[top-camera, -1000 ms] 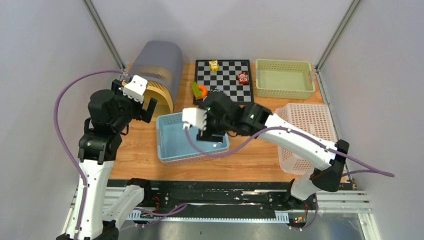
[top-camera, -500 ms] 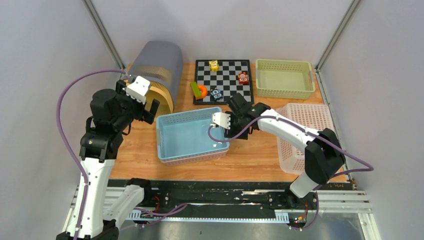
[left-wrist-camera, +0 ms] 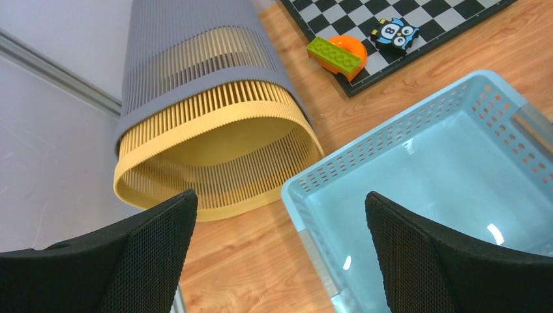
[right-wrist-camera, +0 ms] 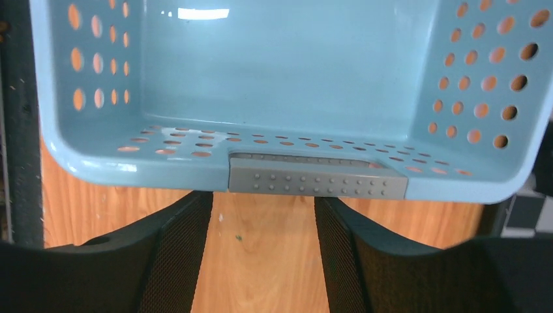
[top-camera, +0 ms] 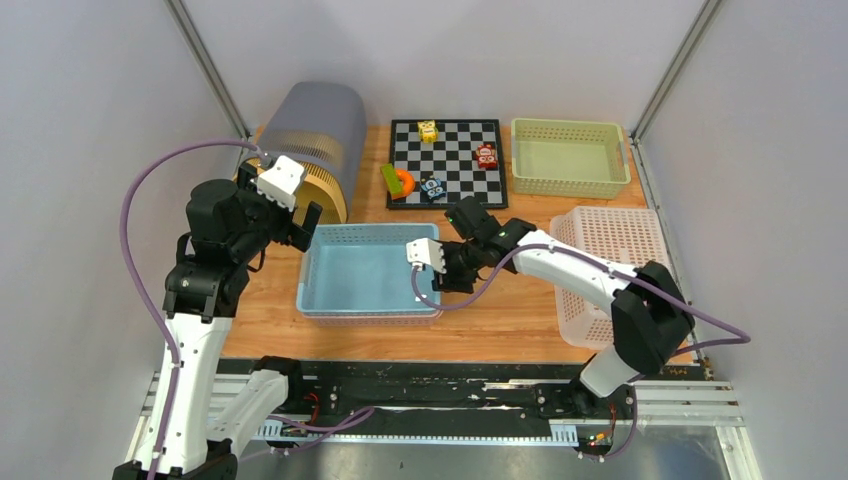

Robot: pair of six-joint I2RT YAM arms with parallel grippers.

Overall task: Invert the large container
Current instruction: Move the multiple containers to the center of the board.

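The blue basket (top-camera: 365,275) sits upright on the surface (top-camera: 500,320), the right tool (right-wrist-camera: 261,208) spread at its grey rim pad (right-wrist-camera: 317,177), the left tool (left-wrist-camera: 280,208) spread above its corner.

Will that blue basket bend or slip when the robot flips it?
Probably light: the blue basket is empty, with thin perforated walls. It may flex if lifted by one edge. Its glossy plastic looks slippery, though the dotted grey pad should aid grip.
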